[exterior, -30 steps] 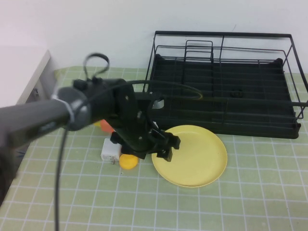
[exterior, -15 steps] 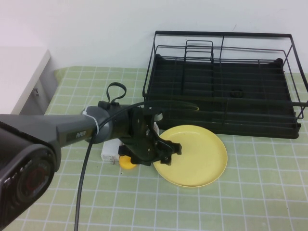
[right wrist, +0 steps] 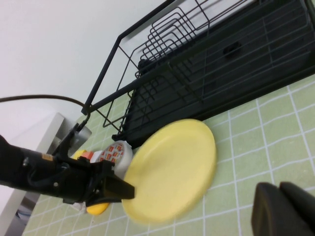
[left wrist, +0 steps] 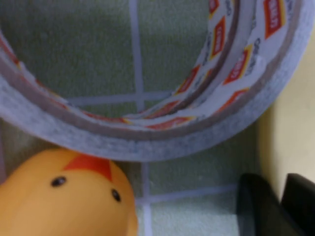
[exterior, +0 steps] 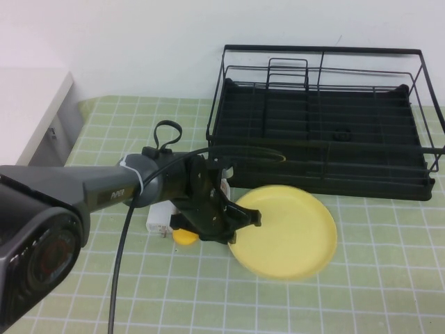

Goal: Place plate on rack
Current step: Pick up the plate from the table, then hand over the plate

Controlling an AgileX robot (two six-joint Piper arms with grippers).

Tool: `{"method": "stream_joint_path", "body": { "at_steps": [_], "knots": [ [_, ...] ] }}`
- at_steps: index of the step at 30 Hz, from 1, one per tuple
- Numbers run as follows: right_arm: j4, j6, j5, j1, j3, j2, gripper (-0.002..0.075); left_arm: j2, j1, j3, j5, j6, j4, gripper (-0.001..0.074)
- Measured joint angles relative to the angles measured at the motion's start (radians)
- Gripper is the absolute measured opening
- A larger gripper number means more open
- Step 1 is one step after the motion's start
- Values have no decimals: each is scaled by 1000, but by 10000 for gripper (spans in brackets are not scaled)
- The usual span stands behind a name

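The pale-yellow plate is tilted, its far side raised off the mat in front of the black wire rack. My left gripper is shut on the plate's left rim. In the left wrist view its fingertips pinch the plate's edge. The right wrist view shows the plate, the rack and the left gripper. My right gripper hangs shut and empty above the mat, to the right of the plate, out of the high view.
A tape roll and a small yellow duck lie just left of the plate, under my left arm; the duck also shows in the left wrist view. A white cabinet stands at the far left.
The left arm has lowered to the plate's left rim and closed on it. The plate has tipped up and shifted slightly right.
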Motion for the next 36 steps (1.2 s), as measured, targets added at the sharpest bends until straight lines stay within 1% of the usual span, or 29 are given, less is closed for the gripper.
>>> {"method": "stream_joint_path", "body": {
  "at_steps": [2,6,9,13,19,23,26,29,30,33,36],
  "knots": [
    [0,0,0,0,0,0,11,0,0,-2,13,2,-17,34],
    [0,0,0,0,0,0,11,0,2,-2,63,58,-82,13],
    [0,0,-2,0,0,0,11,0,4,-2,151,206,-187,6],
    [2,0,0,0,0,0,11,0,4,0,236,413,-382,4],
    [33,0,20,0,0,0,11,-17,2,31,240,621,-610,4],
    [69,0,50,0,0,0,11,-78,2,82,197,727,-672,4],
    [105,0,121,0,-4,0,17,-165,2,149,124,800,-691,4],
    [127,-12,200,0,-63,24,60,-295,2,241,30,890,-725,4],
    [129,-33,215,0,-98,50,88,-334,2,270,-5,928,-746,4],
    [133,-124,232,0,-204,166,202,-467,2,376,-83,1038,-826,4],
    [145,-257,257,0,-317,347,323,-591,2,465,-139,1145,-930,4]
  ]
}}
